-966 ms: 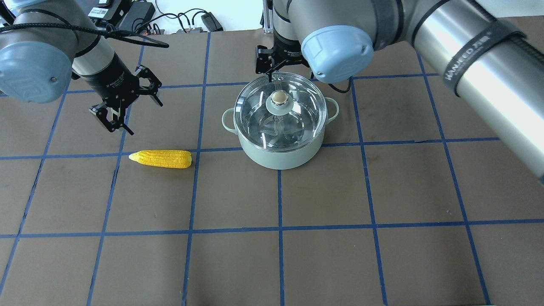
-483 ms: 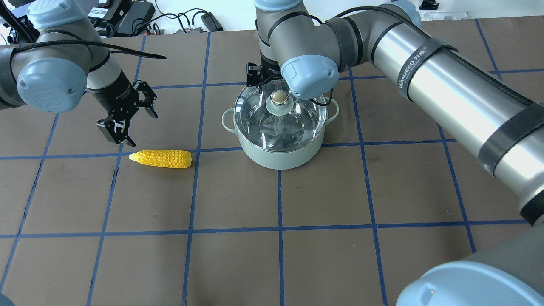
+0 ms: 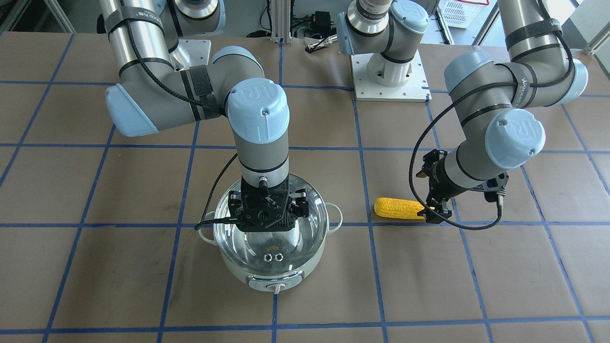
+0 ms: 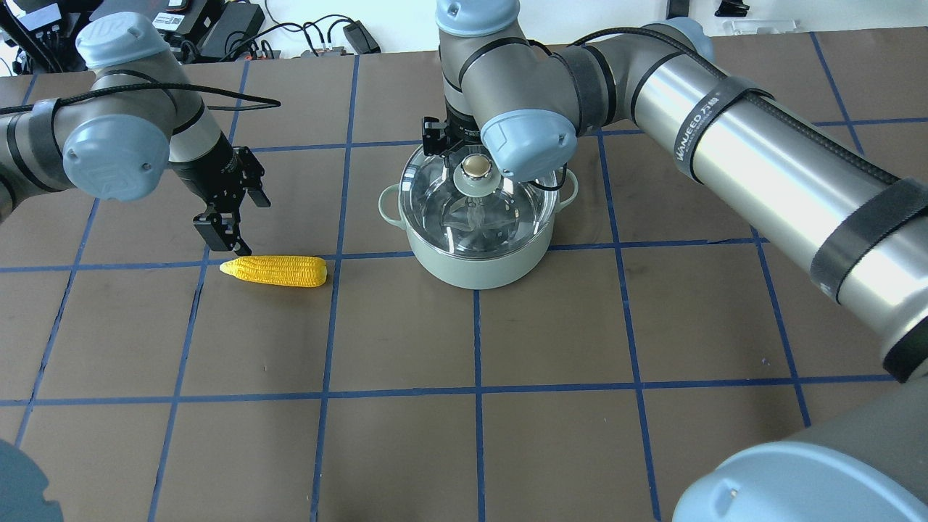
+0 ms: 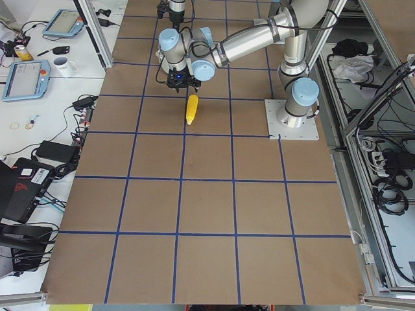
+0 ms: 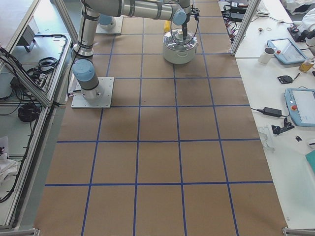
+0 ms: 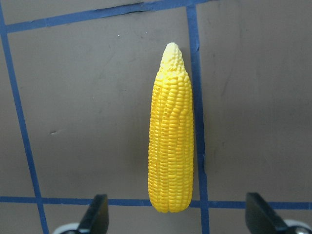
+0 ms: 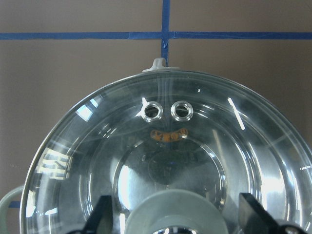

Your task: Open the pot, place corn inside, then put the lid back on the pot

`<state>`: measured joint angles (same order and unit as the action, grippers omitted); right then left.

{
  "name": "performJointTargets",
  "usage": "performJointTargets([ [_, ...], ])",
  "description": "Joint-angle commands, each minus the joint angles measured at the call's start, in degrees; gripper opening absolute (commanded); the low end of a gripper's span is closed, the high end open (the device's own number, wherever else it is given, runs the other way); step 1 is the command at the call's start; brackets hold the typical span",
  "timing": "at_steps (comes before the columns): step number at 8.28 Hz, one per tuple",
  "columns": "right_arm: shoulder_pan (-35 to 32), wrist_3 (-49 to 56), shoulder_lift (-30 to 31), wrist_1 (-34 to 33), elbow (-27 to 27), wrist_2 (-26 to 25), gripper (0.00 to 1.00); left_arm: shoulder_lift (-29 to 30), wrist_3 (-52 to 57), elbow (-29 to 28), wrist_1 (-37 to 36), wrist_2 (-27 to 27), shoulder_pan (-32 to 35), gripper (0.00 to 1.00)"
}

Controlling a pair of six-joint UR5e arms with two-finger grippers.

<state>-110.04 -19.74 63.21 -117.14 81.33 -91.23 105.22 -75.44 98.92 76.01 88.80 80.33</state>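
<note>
The pale green pot [image 4: 478,267] stands at mid table with the glass lid [image 4: 507,214] on it. My right gripper [image 3: 267,224] is straight above the lid. It is open, and in the right wrist view its fingertips [image 8: 102,217] stand on either side of the pale green knob [image 8: 175,214], apart from it. The yellow corn [image 4: 275,271] lies on the table left of the pot. My left gripper [image 4: 235,217] is open well above the corn, without touching it.
Cables and power adapters [image 4: 225,29] lie along the far table edge. The arms' white base plate [image 3: 391,78] is at the robot's side of the table. Blue tape lines mark the brown table top [image 4: 406,435].
My left gripper has moved down and towards the corn. My right arm has come down, and the gripper now sits centred over the lid knob. The corn, pot and lid have not moved.
</note>
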Motion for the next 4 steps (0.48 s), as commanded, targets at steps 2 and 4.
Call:
performJointTargets([
  [2, 0.0, -2.0, 0.4, 1.4, 0.1, 0.2, 0.85, 4.0, -6.9, 5.0, -12.9, 0.2, 0.0, 1.00],
  [4, 0.0, -2.0, 0.7, 1.5, 0.1, 0.2, 0.83, 4.9, -6.9, 6.4, -14.8, 0.1, 0.0, 1.00],
])
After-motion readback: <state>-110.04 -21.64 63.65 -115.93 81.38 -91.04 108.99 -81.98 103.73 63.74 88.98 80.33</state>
